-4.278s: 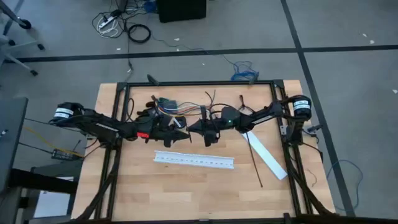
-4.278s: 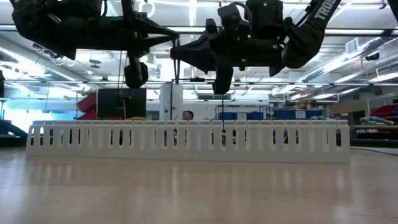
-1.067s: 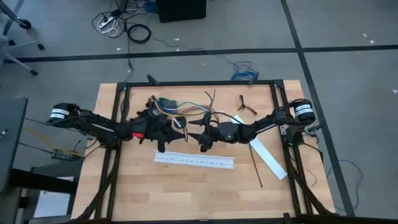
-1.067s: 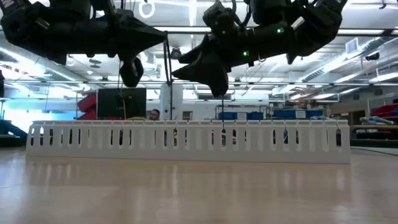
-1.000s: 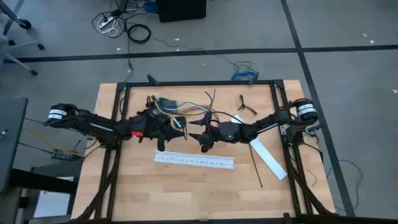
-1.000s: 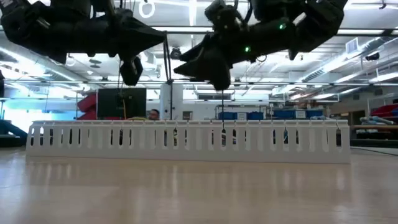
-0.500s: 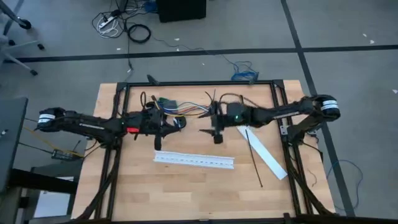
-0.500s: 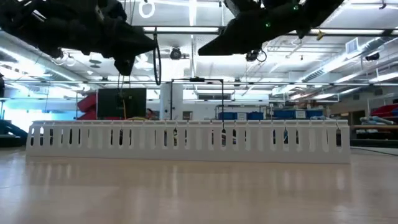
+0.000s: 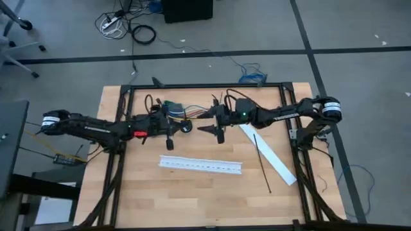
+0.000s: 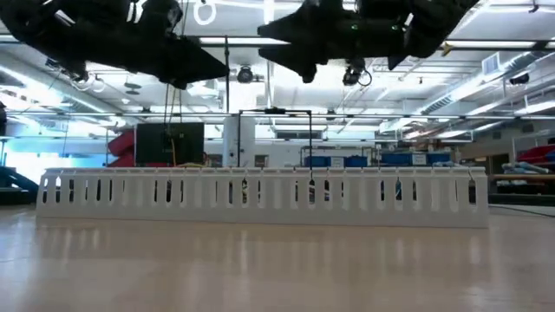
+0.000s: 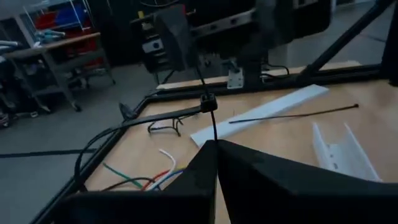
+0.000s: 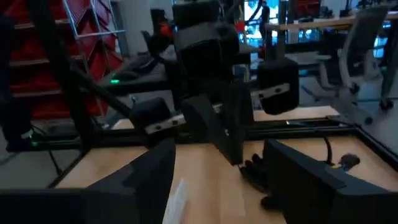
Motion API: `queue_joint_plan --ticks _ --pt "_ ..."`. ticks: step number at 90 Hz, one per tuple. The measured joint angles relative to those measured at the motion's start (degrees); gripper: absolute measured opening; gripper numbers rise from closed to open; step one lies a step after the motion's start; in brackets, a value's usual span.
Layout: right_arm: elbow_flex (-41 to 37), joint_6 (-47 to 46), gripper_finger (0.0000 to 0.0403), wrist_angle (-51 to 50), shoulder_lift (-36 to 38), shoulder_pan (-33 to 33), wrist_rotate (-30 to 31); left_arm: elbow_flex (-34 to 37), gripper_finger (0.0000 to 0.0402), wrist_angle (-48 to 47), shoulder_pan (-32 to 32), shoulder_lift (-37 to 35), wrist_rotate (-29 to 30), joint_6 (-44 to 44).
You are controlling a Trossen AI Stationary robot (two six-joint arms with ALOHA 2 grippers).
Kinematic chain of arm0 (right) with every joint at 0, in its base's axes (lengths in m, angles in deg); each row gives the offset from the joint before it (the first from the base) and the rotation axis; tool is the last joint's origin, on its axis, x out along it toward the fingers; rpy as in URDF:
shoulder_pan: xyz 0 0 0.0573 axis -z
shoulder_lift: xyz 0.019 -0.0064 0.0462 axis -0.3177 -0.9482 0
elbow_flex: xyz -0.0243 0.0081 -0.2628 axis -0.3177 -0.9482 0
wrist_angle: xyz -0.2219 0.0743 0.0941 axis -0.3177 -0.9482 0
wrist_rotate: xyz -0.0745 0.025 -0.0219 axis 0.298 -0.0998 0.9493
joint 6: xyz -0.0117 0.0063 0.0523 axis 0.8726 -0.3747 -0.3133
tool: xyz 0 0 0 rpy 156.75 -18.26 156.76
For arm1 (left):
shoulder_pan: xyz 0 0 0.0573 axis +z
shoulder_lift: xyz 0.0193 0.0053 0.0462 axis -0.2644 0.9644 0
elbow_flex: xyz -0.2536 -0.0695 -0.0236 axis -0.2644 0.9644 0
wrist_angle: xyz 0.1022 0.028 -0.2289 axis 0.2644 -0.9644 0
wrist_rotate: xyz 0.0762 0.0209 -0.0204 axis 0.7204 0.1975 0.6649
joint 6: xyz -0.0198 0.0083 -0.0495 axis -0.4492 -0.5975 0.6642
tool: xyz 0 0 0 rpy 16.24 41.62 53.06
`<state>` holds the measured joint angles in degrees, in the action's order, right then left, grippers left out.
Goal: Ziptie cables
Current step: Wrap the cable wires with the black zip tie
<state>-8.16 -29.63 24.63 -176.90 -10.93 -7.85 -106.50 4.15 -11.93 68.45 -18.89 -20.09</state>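
High view: left gripper (image 9: 172, 135) and right gripper (image 9: 215, 128) both over the table's far-middle. The bunch of thin loose coloured cables (image 9: 192, 113) lies between them; the long thin black plastic ziptie (image 9: 261, 162) lies apart, right of the white slotted plastic channel (image 9: 200, 165).
Low view: channel interior can't be seen.
Left wrist: fingers pinched together on a thin black strand (image 11: 208, 112).
Right wrist: fingers spread, empty.

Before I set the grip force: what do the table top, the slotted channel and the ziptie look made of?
Table top: pale wood, visible plank seams, looks lightly sealed. Slotted channel: white, likely matt plastic, with thin evenly cut fingers. Ziptie: very thin straight black strap, probably nylon; too thin to judge its finish.
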Motion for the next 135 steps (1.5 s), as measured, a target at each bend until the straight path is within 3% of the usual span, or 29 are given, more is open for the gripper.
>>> queue_joint_plan --ticks 33,87,135 --pt "1.21 1.49 0.0224 -2.73 -0.24 1.6 -0.6 -5.7 0.0 0.42 -0.13 8.5 -2.23 0.71" --pt "1.19 2.12 0.0209 -2.25 -0.24 1.93 -2.65 -8.29 0.0 0.02 -0.13 9.48 -2.57 1.86" --pt "1.19 2.1 0.0104 -0.61 -0.24 1.93 -2.39 -8.27 0.0 0.16 -0.13 9.48 -2.57 2.32"
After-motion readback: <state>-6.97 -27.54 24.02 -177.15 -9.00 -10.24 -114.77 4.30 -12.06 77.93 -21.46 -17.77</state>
